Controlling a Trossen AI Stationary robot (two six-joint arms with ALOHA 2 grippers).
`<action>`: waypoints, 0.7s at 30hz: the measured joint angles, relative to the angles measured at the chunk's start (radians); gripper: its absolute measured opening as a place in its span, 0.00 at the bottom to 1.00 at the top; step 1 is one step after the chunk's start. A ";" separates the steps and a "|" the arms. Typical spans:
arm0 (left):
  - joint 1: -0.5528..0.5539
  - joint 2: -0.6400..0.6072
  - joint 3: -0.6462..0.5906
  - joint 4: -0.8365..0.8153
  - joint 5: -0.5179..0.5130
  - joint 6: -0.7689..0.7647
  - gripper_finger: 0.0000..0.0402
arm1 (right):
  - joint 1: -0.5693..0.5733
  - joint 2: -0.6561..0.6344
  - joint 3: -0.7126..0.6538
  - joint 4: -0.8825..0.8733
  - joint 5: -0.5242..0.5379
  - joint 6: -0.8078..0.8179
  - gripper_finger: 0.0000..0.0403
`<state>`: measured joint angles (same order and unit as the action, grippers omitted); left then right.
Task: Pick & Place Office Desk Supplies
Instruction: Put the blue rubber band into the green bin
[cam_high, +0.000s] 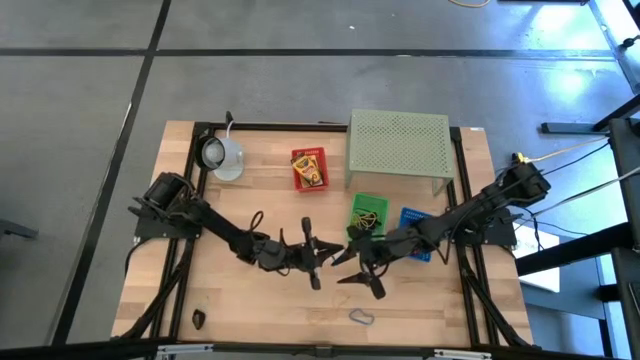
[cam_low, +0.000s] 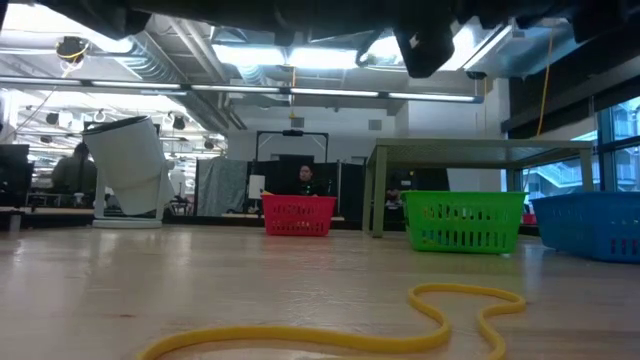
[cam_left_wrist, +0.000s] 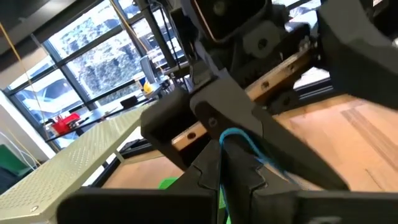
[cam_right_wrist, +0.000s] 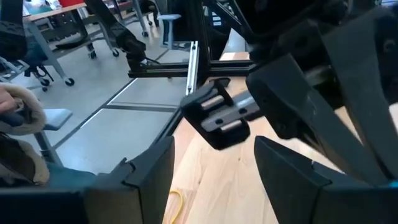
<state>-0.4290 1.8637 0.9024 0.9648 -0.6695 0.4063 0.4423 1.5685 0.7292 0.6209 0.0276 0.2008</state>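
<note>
My left gripper (cam_high: 326, 254) is over the middle of the table, pointing level toward the right edge, and is shut on a thin blue loop (cam_left_wrist: 247, 143). My right gripper (cam_high: 347, 268) faces it closely from the right, with its fingers (cam_right_wrist: 152, 168) standing part open and nothing between them. A yellow printed box (cam_high: 309, 168) lies in the red basket (cam_low: 298, 214). A yellow loop (cam_low: 440, 318) lies flat on the near tabletop. A small dark clip (cam_high: 199, 318) and a grey loop (cam_high: 360, 316) lie near the front edge. My left gripper pinches the blue loop between its two shut fingertips (cam_left_wrist: 231, 163). A short arc of the loop (cam_left_wrist: 236, 133) stands out beyond the tips. The fingers come level from the table's left. The loop is lifted clear of the table.
A green basket (cam_high: 367, 214) and a blue basket (cam_high: 414, 220) sit just behind the right arm. The pale green perforated stand (cam_high: 398, 145) fills the far right. A white mug-like object (cam_high: 222, 155) stands at the far left. There is bare wood at the near left.
</note>
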 joint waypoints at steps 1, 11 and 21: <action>-0.002 0.000 0.000 0.004 0.000 0.000 0.01 | 0.000 0.005 0.000 0.001 0.003 0.000 0.55; -0.042 0.000 0.000 0.004 -0.075 0.102 0.01 | -0.002 0.027 0.001 -0.006 0.017 0.000 0.55; -0.093 0.000 0.000 0.004 -0.238 0.168 0.01 | -0.002 0.013 0.001 -0.036 -0.015 0.000 0.55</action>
<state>-0.5219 1.8637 0.9024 0.9691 -0.9077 0.5747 0.4404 1.5810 0.7303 0.5850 0.0130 0.2005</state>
